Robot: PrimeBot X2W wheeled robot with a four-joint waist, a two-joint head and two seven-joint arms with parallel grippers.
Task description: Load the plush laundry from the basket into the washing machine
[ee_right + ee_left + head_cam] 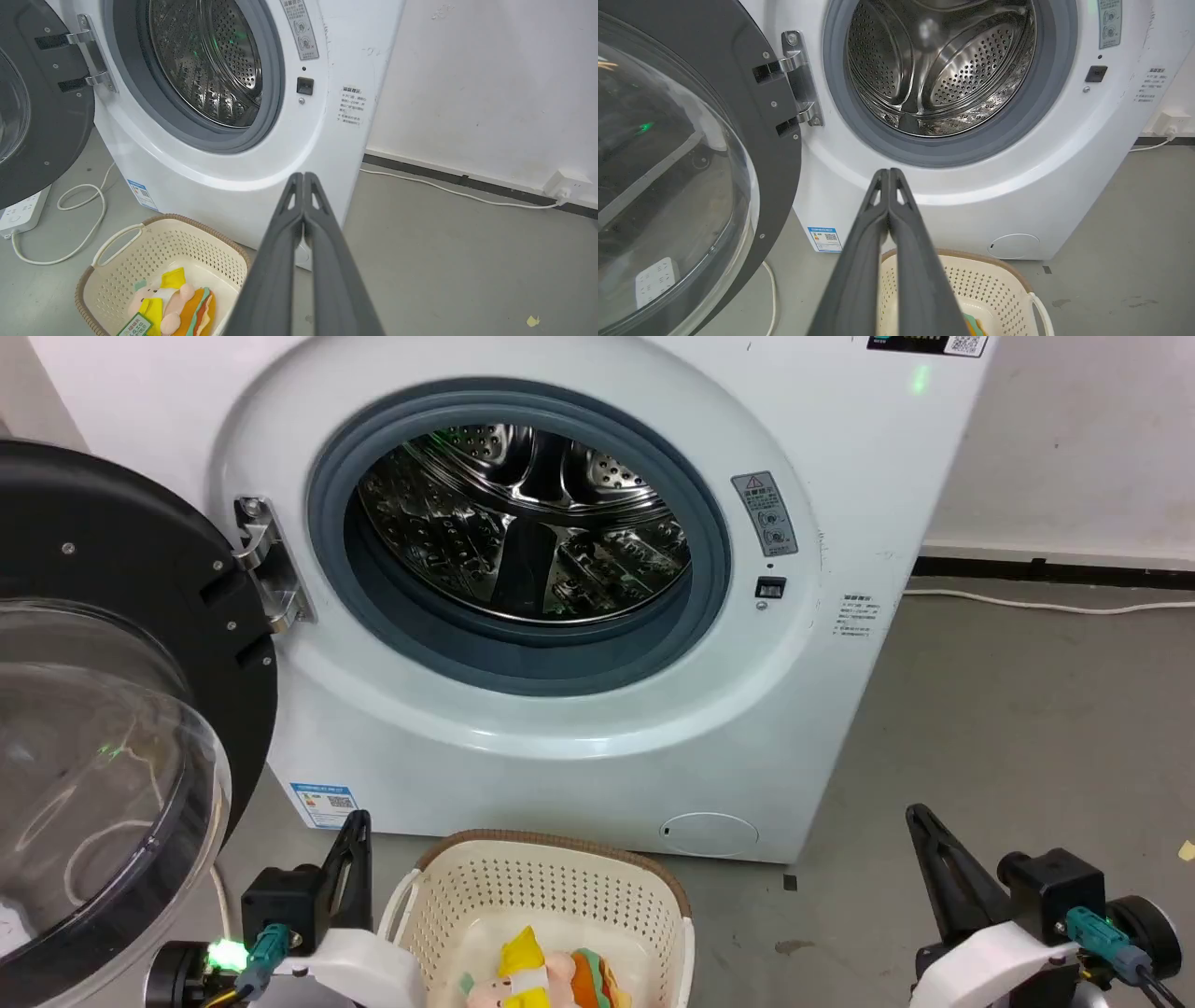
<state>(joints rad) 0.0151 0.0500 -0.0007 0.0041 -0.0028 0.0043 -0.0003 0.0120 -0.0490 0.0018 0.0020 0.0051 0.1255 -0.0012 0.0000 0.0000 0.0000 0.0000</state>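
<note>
left claw (889, 173) and right claw (303, 176) both pinched fully closed, empty. plush laundry (170, 305) lies in the basket (187, 247) between them, yellow tip toward the washing machine (224, 186) i think, burger end nearer the right claw.

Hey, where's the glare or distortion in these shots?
Head view: green glints on the drum and the door dome. Left wrist view: wide-angle bends the washing machine; the dome mirrors the room. Right wrist view: even light, green glint in the drum.
</note>
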